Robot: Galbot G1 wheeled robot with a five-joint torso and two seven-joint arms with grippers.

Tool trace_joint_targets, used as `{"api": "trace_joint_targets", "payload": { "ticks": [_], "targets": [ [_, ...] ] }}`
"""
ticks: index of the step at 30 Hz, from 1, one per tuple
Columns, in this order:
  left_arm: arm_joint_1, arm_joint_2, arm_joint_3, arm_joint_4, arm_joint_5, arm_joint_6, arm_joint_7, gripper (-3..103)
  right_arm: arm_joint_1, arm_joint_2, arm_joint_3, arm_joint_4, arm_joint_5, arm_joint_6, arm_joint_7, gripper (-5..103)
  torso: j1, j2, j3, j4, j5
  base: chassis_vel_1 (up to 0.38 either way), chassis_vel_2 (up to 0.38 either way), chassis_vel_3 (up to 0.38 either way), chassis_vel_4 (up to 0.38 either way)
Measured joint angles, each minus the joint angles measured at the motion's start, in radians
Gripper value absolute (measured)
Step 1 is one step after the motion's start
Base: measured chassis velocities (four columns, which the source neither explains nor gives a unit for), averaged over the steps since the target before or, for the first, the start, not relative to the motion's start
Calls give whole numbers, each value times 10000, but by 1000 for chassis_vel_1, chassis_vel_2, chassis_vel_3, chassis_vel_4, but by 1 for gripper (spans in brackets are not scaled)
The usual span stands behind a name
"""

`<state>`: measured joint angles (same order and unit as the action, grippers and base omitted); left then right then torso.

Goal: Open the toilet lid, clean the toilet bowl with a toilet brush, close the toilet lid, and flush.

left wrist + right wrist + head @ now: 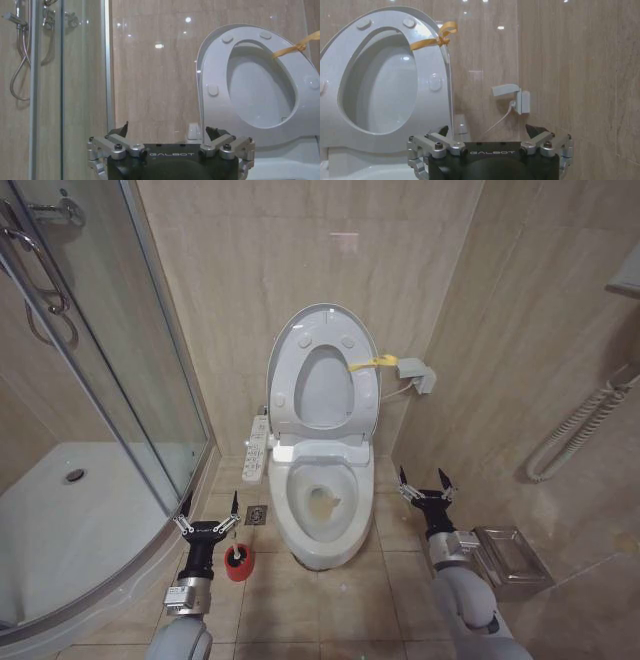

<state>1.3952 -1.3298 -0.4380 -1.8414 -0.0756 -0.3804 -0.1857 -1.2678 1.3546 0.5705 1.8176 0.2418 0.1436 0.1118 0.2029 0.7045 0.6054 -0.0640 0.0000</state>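
We are reading "GALBOT" in pale letters on the black gripper bodies in both wrist views; no other writing is legible. We are seeing beige glossy wall tiles and a curved glass shower enclosure (120, 380) with a white tray on the robot's left. The toilet bowl (322, 530), white ceramic and an elongated oval, is sitting against the back wall, with a long white button panel (257, 448) at its left side. The toilet lid (322, 375), glossy white plastic, is standing upright against the wall, with the seat ring raised in front of it, round bumpers showing and a yellow strap (373, 363) tied at the lid's right edge. A steel box (510, 560) is mounted on the wall to the right. The red holder cup (237, 562) is standing on the floor just left of the bowl; the toilet brush (236, 525) is standing in it, its thin handle pointing up. We are seeing the left gripper (208, 518) hovering just beside the brush handle, fingers spread and released, holding nothing. The right gripper (426, 485) is hanging right of the bowl, fingers likewise spread wide, empty.
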Motion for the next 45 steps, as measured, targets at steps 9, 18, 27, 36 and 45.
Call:
{"api": "trace_joint_targets", "payload": {
  "ticks": [9,18,27,36,45],
  "targets": [
    [0,0,1,0,0,0,0,100,2,2,0,1,-5,-5,3,100,0,0,0,0,0,0,0,0,0],
    [0,0,1,0,0,0,0,100,6,1,0,0,-5,-12,5,100,0,0,0,0,0,0,0,0,0],
    [0,0,1,0,0,0,0,100,8,0,0,-1,-5,-18,7,100,0,0,0,0,0,0,0,0,0],
    [0,0,0,0,0,0,0,100,8,0,0,-4,-3,-19,8,100,0,0,0,0,0,0,0,0,0],
    [0,0,0,0,0,0,0,100,9,0,0,-4,-3,-19,8,100,0,0,0,0,0,0,0,0,0]
  ]
}}
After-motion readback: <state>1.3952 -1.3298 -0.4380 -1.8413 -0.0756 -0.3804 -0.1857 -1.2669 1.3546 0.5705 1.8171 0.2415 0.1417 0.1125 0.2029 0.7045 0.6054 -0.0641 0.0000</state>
